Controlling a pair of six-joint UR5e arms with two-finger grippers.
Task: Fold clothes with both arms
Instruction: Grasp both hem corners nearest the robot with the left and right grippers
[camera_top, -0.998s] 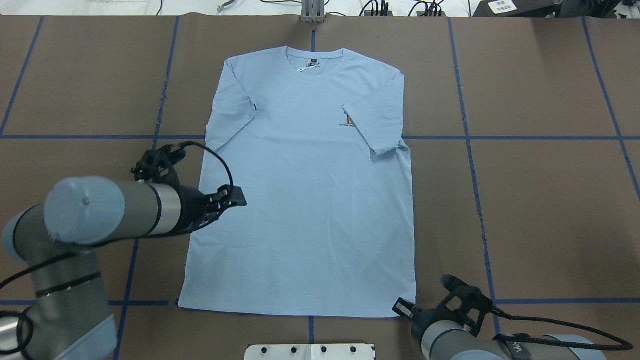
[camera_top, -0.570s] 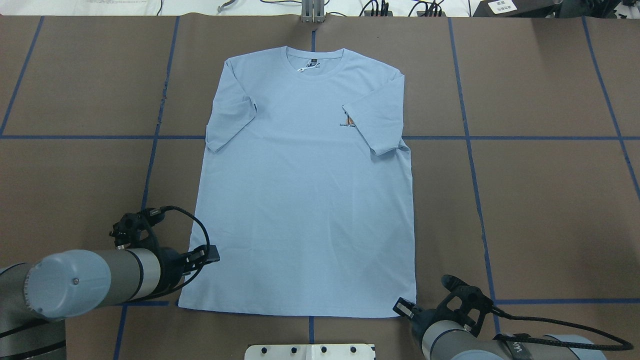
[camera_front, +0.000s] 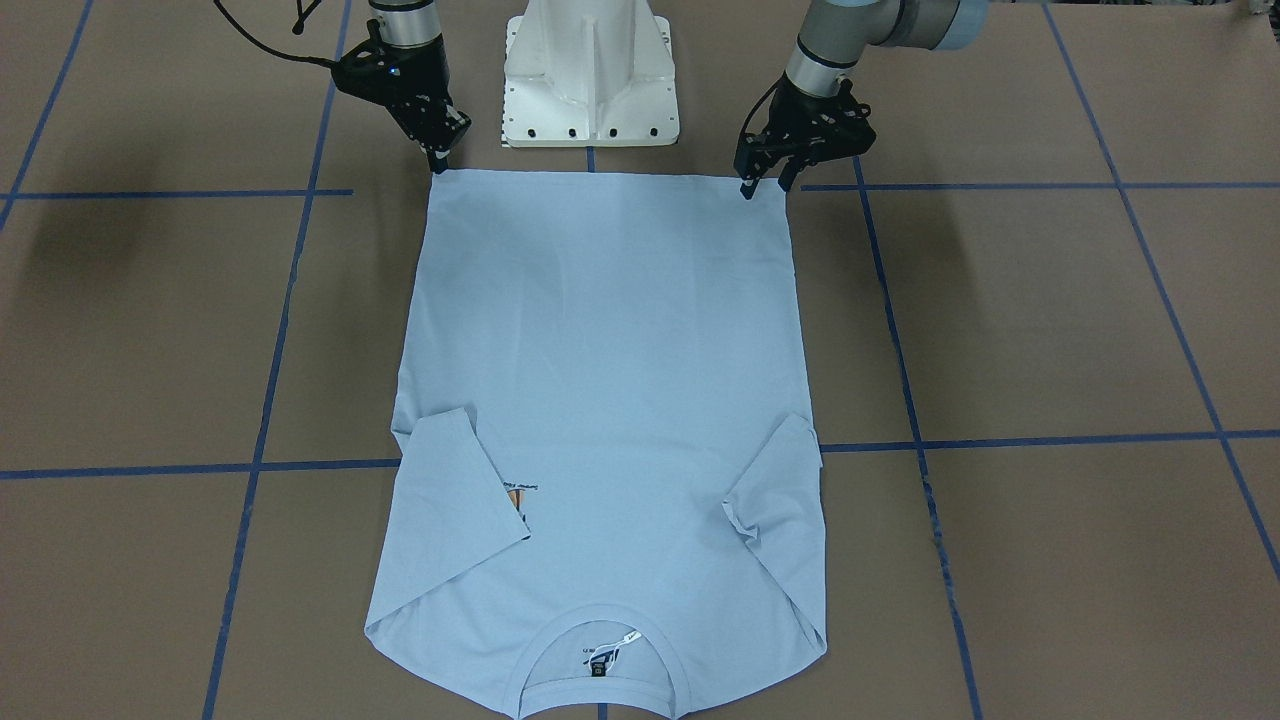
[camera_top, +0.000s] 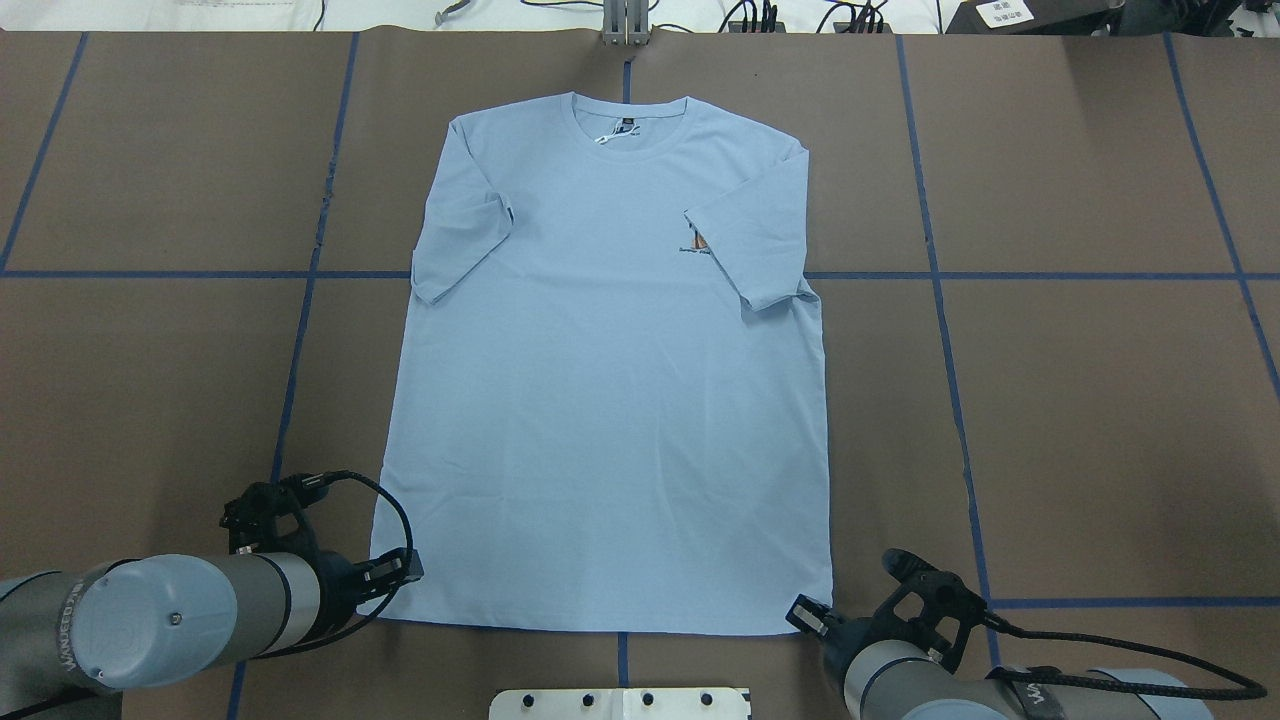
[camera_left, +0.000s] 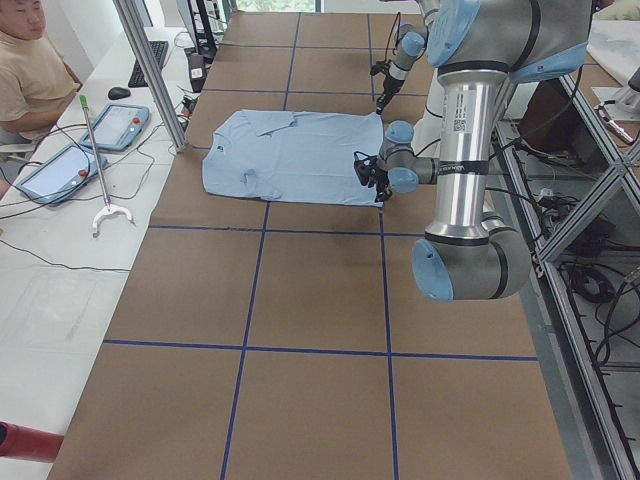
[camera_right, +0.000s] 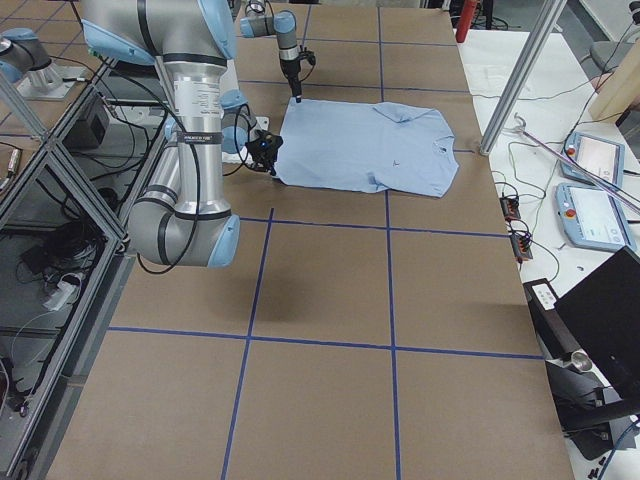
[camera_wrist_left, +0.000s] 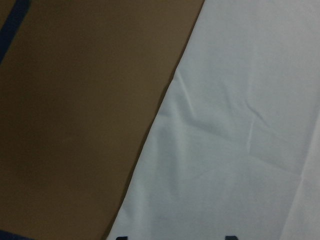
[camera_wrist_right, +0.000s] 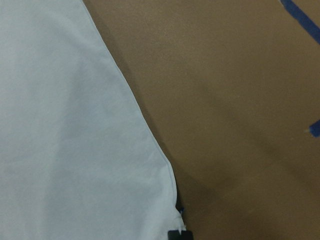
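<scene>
Light blue and smoothed flat, the T-shirt (camera_top: 610, 400) lies front side up in the middle of the brown-covered table (camera_top: 1100, 420), which is crossed by blue tape lines (camera_top: 1050, 275). Its long axis runs straight away from the robot. The ribbed collar (camera_top: 630, 152) and the dark neck label (camera_top: 626, 123) are at the far end, and the straight hem (camera_top: 600, 628) faces the white pedestal base (camera_front: 590, 70). Both short sleeves are folded inward onto the body. The sleeve (camera_top: 752, 240) on the robot's right overlaps part of the small orange-and-black chest print (camera_top: 697, 243).

The left gripper (camera_front: 765, 186) points down at the hem corner on its own side. Its fingers (camera_front: 746, 190) are spread, one over the cloth and one at the corner's edge. The left wrist view shows two dark tips set apart at the frame's bottom, with fabric between them.

The right gripper (camera_front: 438, 163) stands at the opposite hem corner, its tip touching or just beside the cloth. The right wrist view shows one dark tip at a slightly puckered corner. These fingers are closed together, but I cannot tell whether they are pinching the fabric.
</scene>
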